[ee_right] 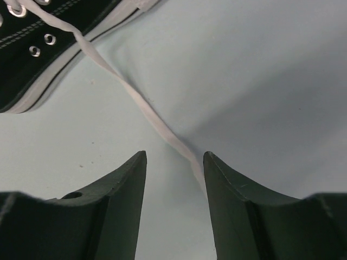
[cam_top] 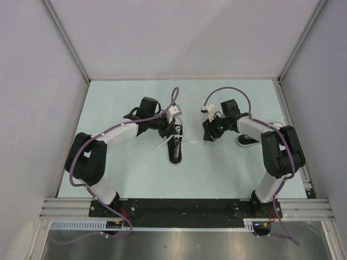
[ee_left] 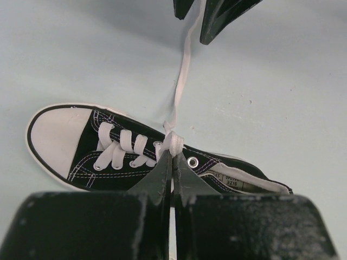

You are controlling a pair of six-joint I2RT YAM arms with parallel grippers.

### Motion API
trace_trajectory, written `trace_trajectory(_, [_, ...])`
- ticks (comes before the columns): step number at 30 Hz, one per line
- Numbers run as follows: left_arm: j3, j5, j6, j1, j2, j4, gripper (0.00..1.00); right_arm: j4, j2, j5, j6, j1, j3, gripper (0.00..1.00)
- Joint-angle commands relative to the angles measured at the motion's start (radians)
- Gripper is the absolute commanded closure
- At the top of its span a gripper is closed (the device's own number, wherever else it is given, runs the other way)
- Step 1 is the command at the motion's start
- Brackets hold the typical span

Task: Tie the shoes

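The black sneaker (ee_left: 124, 157) is resting on the pale table (ee_left: 282, 86), roughly mid-table in the top view and just under the left arm's wrist, with its white toe cap pointing away from the right arm's fingers. The left gripper (ee_left: 172, 158) is pinching the laces where they cross above the top eyelets, jaws clenched with only a sliver of white showing between them. From that spot one free lace (ee_left: 181, 81) is running in a nearly straight line to the right gripper (ee_right: 174, 158). That gripper is standing released: the strand is passing through the gap and brushing the inner face of one finger, unclamped. A second sneaker (cam_top: 246, 141) is sitting beside the right arm, partly hidden by it. The risk, as I judge it, is the right jaws closing beside the thin strand rather than on it. A hard pull could also drag the light shoe or loosen the crossing, since only the left pinch is anchoring it.
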Motion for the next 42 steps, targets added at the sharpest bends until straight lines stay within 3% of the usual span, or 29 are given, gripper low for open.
trace_trajectory(1, [-0.004, 0.051, 0.017, -0.007, -0.044, 0.025, 1.00, -0.030, -0.004, 0.136, -0.083, 0.027, 0.017, 0.44])
trace_trajectory(7, [0.000, 0.050, 0.077, -0.022, -0.042, -0.006, 1.00, -0.119, 0.014, 0.179, -0.174, 0.025, 0.017, 0.40])
trace_trajectory(14, [0.002, 0.043, 0.115, -0.033, -0.056, -0.018, 1.00, -0.131, 0.044, 0.230, -0.209, 0.030, 0.017, 0.52])
trace_trajectory(17, [0.002, 0.048, 0.129, -0.034, -0.058, -0.031, 1.00, -0.134, 0.044, 0.249, -0.223, 0.034, 0.017, 0.62])
trace_trajectory(20, [0.000, 0.056, 0.153, -0.036, -0.058, -0.041, 1.00, -0.127, 0.025, 0.258, -0.214, 0.034, 0.023, 0.99])
trace_trajectory(21, [-0.006, 0.060, 0.160, -0.036, -0.061, -0.040, 1.00, -0.122, 0.015, 0.259, -0.202, 0.034, 0.028, 1.00])
trace_trajectory(26, [-0.040, 0.086, 0.215, -0.039, -0.090, -0.031, 1.00, 0.028, -0.123, 0.129, 0.004, -0.034, 0.056, 1.00])
trace_trajectory(30, [-0.076, 0.112, 0.273, -0.040, -0.121, -0.022, 1.00, 0.160, -0.142, -0.006, 0.159, -0.028, 0.105, 1.00])
trace_trajectory(38, [-0.096, 0.126, 0.367, -0.045, -0.141, -0.018, 1.00, 0.281, -0.004, -0.141, 0.341, 0.110, 0.244, 1.00])
trace_trajectory(42, [-0.110, 0.140, 0.391, -0.051, -0.147, -0.015, 1.00, 0.445, 0.065, -0.196, 0.502, 0.171, 0.315, 1.00])
